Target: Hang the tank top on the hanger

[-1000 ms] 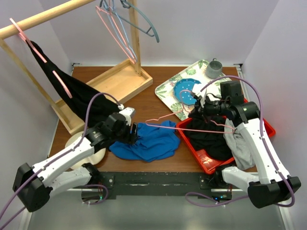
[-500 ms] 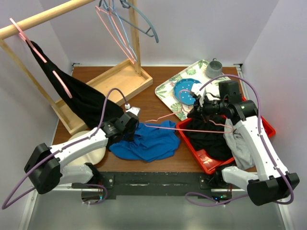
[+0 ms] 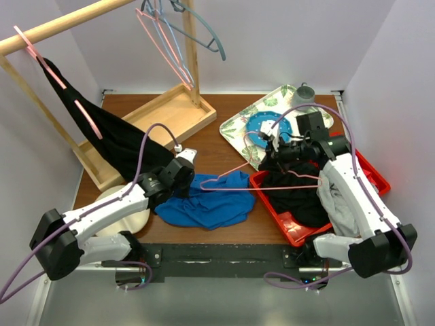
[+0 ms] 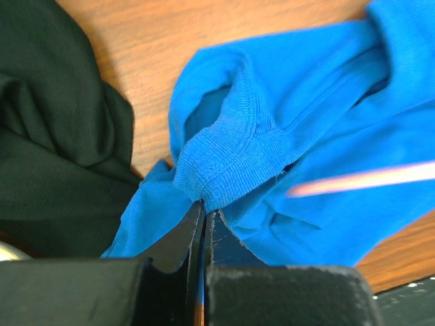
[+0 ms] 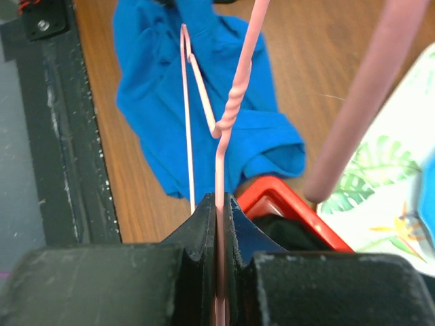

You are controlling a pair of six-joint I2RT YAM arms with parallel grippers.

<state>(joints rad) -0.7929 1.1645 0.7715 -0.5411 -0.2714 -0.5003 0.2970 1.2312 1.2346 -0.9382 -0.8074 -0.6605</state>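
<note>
Left gripper (image 4: 203,208) pinches tight on the tank top (image 3: 211,204), crumpled near-centre on the table (image 3: 217,146); right gripper (image 5: 221,201) clamps the hanger (image 3: 238,182) over it. Threading is not yet done.

Ribbed-knit tank top (image 4: 231,153), matt wooden table (image 4: 204,27)

On the table (image 3: 217,146) the tank top (image 3: 204,207) lies front-centre, the hanger (image 3: 234,189) over its right part, the bin (image 3: 289,227) just right, the tray (image 3: 238,129) behind the bin.
</note>
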